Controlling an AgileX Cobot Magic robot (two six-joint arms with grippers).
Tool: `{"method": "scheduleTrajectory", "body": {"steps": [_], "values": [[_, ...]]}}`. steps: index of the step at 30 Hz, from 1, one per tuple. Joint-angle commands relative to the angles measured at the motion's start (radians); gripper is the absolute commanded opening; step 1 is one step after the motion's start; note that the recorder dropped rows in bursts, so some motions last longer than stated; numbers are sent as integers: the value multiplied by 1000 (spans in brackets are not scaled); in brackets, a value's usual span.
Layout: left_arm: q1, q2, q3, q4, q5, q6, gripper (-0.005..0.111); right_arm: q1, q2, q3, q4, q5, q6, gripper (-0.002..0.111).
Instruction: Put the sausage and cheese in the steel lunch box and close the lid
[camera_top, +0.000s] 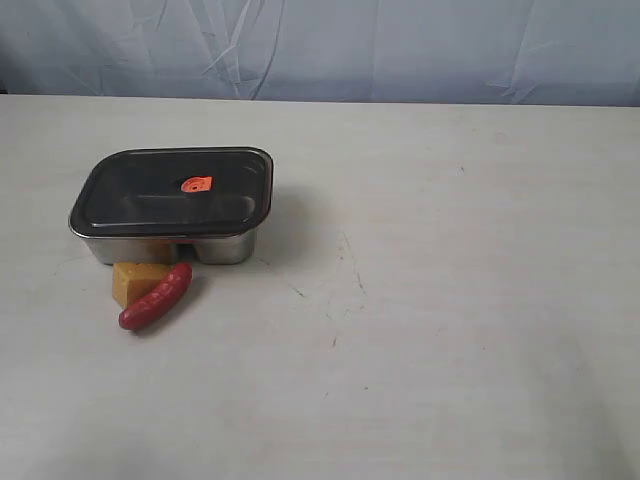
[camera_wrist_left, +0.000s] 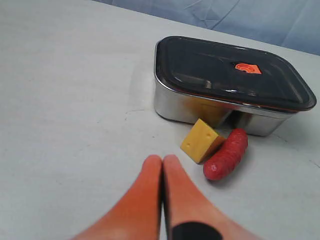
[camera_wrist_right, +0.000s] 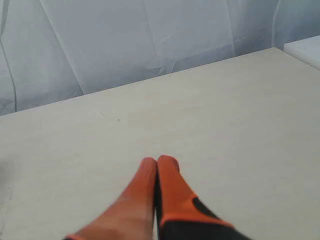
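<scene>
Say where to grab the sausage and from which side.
Take the sausage from above, jaws across its narrow width, toward the end farther from the steel lunch box. It lies flat, and the cheese sits right beside its other half, likely blocking a jaw there.

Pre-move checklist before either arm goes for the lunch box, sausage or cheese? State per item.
1. The lid off the steel lunch box: not ok, it sits on the box.
2. The sausage free to grasp: ok, on the table in front of the box.
3. The cheese free to grasp: ok, though tight beside the sausage.
4. The left gripper open: not ok, shut and empty.
5. The right gripper open: not ok, shut and empty.
6. Box inside empty: cannot tell through the dark lid.
</scene>
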Motion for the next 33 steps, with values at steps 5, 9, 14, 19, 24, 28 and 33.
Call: {"method": "scheduleTrajectory", "body": {"steps": [5,9,14,19,24,28,33], "values": [[-9,-6,5,2,-7,-2,0,4,-6,4,547,-203,43,-1],[-9,-6,5,18,-39,-2,0,4,-6,4,805,-194,43,-1],[-9,-6,5,117,-117,-2,0,4,-6,4,814,-214,43,-1],[-9,-6,5,219,-140,-2,0,4,32,-46,824,-231,31,-1],[-9,-6,5,338,-166,-2,0,4,255,-231,774,-236,-95,-1],[-9,-6,5,347,-166,-2,0,4,568,-455,667,-138,-169,-1],[-9,-6,5,421,-166,-2,0,22,1279,-918,684,176,-429,-1]]}}
